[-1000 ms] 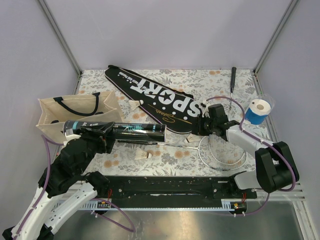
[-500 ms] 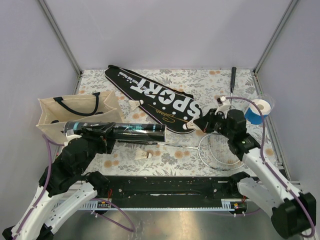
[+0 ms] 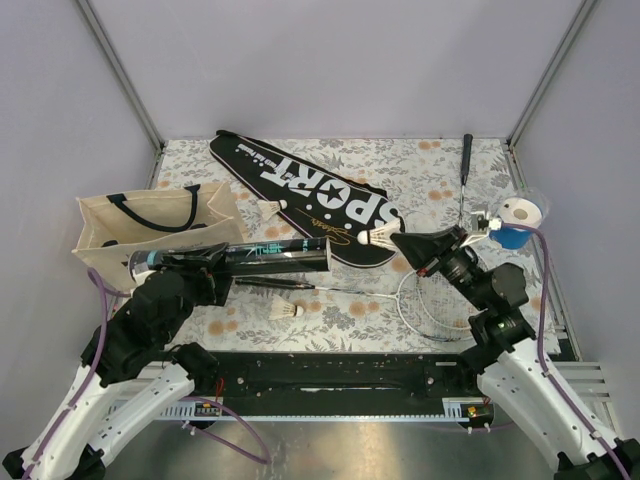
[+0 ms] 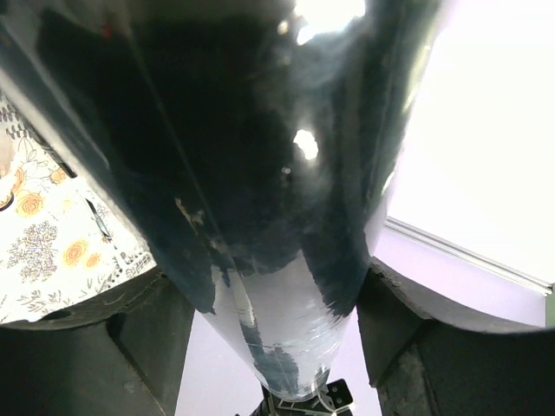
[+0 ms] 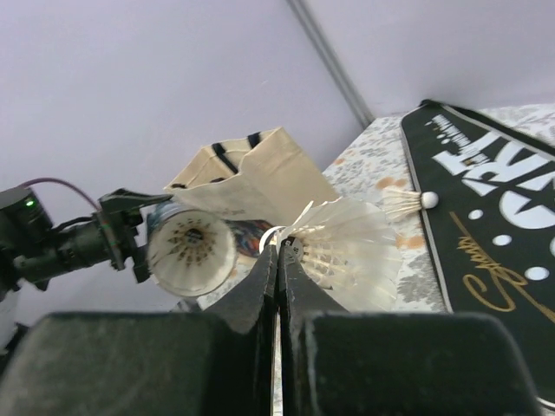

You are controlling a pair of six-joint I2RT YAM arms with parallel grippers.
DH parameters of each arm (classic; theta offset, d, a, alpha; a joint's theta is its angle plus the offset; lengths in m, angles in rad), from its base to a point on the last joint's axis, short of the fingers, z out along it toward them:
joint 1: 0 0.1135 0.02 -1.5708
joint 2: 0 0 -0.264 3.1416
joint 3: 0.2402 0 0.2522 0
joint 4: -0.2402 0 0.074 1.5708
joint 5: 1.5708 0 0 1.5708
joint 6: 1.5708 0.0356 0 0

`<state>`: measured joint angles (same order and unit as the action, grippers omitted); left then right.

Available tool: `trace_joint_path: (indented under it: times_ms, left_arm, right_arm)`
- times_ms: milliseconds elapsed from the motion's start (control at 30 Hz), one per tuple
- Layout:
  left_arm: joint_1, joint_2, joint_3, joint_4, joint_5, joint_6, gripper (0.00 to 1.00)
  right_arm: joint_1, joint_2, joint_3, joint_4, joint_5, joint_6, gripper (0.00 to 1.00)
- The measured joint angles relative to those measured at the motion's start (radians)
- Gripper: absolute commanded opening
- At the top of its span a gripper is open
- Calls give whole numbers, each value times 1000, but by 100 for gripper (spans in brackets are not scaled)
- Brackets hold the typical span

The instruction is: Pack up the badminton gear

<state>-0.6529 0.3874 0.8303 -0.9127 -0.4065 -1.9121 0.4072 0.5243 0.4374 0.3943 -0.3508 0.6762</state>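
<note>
Your R gripper (image 3: 402,241) is clamped on a shuttlecock (image 3: 381,237) by its feathers, over the cover's (image 3: 300,185) rim, approx 3 o'clock of the tube's (image 3: 285,258) open mouth. Your L gripper (image 3: 218,265) grasps the tube nr its 9 o'clock end.

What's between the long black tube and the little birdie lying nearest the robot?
The racket handle, thin and dark, lies there, running alongside the tube, with the shuttlecock on its near side. The top view shows it.
</note>
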Motion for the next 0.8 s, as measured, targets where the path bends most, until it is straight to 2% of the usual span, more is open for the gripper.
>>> trace_joint_path:
  times_ms: [300, 800]
  left_arm:
    - [0, 18, 3, -17, -10, -27, 26]
    - [0, 35, 5, -13, 2, -29, 22]
  right_arm:
    - [227, 63, 17, 40, 78, 29, 0]
    - [443, 249, 83, 121, 183, 17, 0]
